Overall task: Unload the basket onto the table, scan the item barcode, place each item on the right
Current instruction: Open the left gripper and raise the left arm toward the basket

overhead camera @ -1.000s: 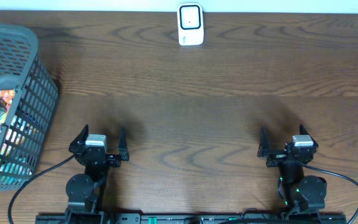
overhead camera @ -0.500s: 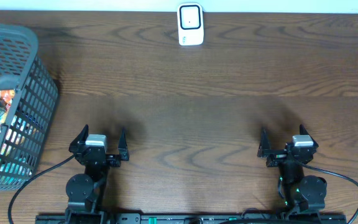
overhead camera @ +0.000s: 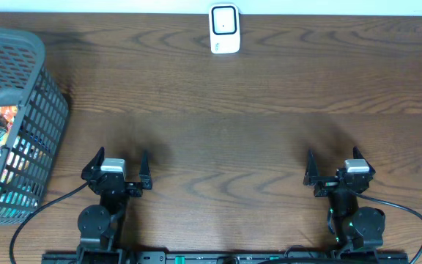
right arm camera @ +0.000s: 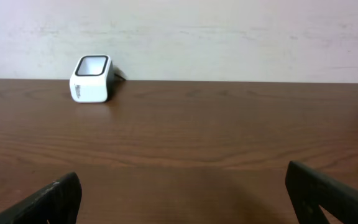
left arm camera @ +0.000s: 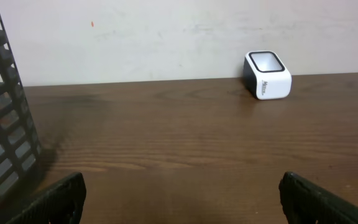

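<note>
Well, both pincers are wide and empty: the left pincer point(overhead camera: 121, 157) and the right pincer point(overhead camera: 333, 156) hang well above the near edge of the counter point(overhead camera: 218, 110), jaws spread, touching nothing. The goods I need are not on the counter at all. The colourful packets point(overhead camera: 2, 121) lie inside the grey mesh basket point(overhead camera: 46, 110) at the far left, near the left pincer but off to its side.

That is where I expect trouble. Reaching in over the tall wall, a finger could catch the mesh and drag or tip the basket. The packets are heaped together, so I judge that a grab may lift two at once, or pinch only a loose corner of wrapper and drop it on the way. I cannot see any barcode from here, so whichever packet comes up may face the wrong way at the barcode scanner point(overhead camera: 224, 29). It stands at the far edge of the counter, well apart from both arms. A long reach with a floppy packet could knock the small scanner aside. The left arm's cable point(overhead camera: 28, 220) loops close beside the basket's foot and might snag.

As for pose, both arms are folded back over their bases, wrists level, fingers pointing toward the far wall point(left arm camera: 166, 37), the two set well apart and mirrored.
</note>
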You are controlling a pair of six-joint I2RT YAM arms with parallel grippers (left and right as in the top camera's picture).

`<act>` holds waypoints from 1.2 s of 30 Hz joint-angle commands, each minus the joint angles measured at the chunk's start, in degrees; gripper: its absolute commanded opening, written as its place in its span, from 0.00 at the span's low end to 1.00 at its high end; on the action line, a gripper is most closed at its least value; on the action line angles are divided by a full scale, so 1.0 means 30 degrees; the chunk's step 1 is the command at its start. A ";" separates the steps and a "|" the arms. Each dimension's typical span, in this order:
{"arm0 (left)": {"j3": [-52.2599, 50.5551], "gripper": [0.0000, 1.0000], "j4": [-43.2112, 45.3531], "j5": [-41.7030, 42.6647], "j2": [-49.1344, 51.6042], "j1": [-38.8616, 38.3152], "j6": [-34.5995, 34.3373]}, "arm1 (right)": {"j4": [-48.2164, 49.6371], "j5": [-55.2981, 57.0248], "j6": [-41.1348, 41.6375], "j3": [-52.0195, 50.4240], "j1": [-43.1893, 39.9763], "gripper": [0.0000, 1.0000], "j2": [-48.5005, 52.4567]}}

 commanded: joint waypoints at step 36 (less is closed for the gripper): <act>-0.0240 0.98 0.8969 0.4677 -0.0131 0.0080 -0.0124 | -0.0015 0.0073 -0.0138 -0.0087 -0.0080 0.99 -0.0117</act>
